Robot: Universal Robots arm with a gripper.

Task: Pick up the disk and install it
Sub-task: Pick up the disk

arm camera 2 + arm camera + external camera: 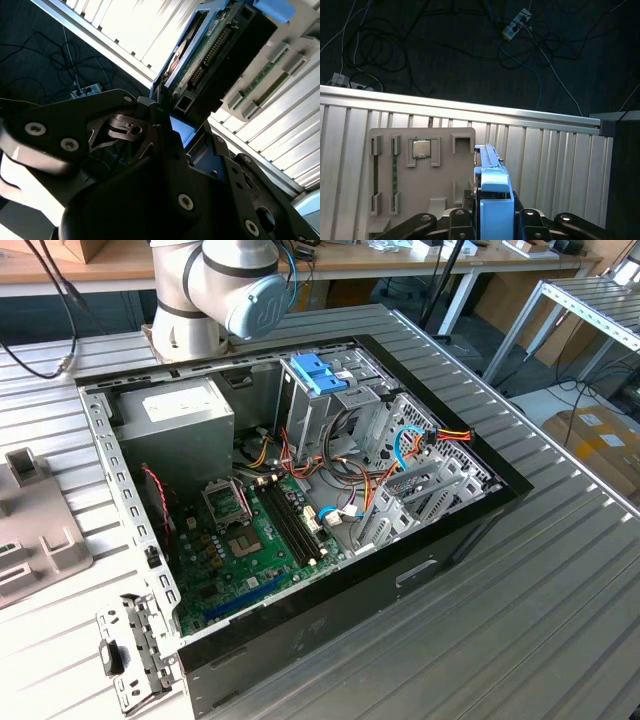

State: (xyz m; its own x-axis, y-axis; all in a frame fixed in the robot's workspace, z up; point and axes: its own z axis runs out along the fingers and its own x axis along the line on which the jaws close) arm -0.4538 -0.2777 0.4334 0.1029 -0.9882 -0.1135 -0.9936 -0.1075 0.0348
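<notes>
Black matte plastic forms the gripper point(495, 222), whose fingers are pressing in on the disk point(493, 197) and clamping its bright blue plastic rail between them in the first wrist view. In the second wrist view the disk point(215, 47) is showing its flat underside almost edge-on: a green circuit board and a row of dark connector pins, with a blue rail tip at the far end. The disk is hanging clear of the ribbed aluminium table point(550, 155), above the edge of a pale grey moulded tray point(450, 140) that is lying on it. A square metal-capped processor point(421, 148) and two slim green memory sticks point(394, 172) are sitting in the tray's recesses. Beyond the table's far edge, cables point(385, 45) are trailing over a dark floor. In the exterior view the tray point(40, 530) is lying to the exterior view's left of the open black computer case point(330, 610), where a green motherboard point(250, 540) is lying exposed.
</notes>
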